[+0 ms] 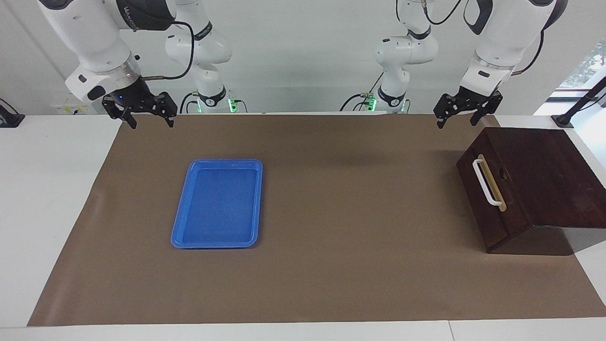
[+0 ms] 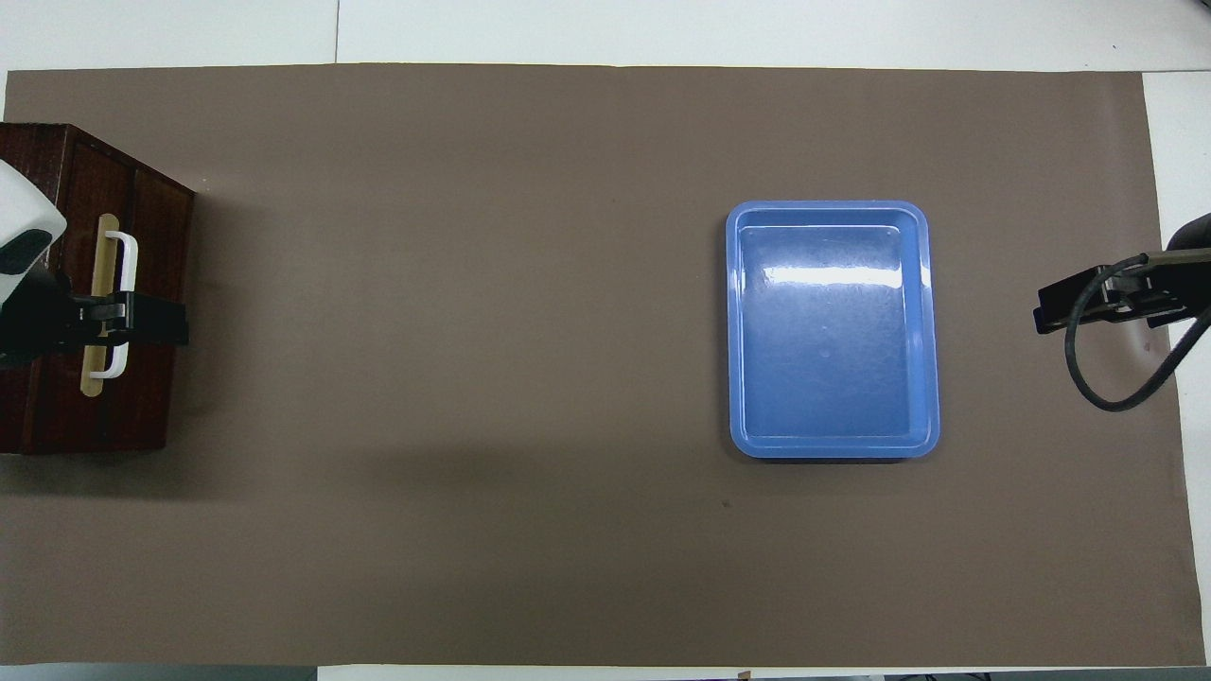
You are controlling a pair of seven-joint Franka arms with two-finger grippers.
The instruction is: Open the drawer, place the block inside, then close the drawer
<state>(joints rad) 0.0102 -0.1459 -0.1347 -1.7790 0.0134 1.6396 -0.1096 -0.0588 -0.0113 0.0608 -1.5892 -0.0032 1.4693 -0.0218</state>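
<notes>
1. Facing view: my left gripper [image 1: 467, 118] hangs in the air above the robots' edge of the brown mat [image 1: 331, 265], just beside the top of the dark wooden box [image 1: 544, 175] and touching nothing. Its two fingers point down with a clear gap between them, and nothing is held.
2. Facing view: the drawer [image 1: 492, 189] sits flush in the box at the left arm's end of the table, closed. Its white bar handle [image 1: 484, 182] lies along a tan strip [image 1: 494, 187] on the drawer front. I see no yellow block anywhere on the mat, so I cannot tell where it is.
3. Facing view: my right gripper [image 1: 147, 119] waits in the air over the mat's corner at the right arm's end, fingers spread apart and empty. The blue tray [image 1: 182, 222] lies flat on the mat, farther from the robots than that gripper, with nothing in it.
4. Overhead view: the left gripper [image 2: 142, 320] shows over the drawer front, covering part of the handle [image 2: 128, 255]; the facing view shows it raised clear of it.
5. Overhead view: the right gripper [image 2: 1079, 307] shows at the mat's edge, well apart from the tray [image 2: 736, 331]. The mat between tray and box [image 2: 57, 416] carries only shadows.
</notes>
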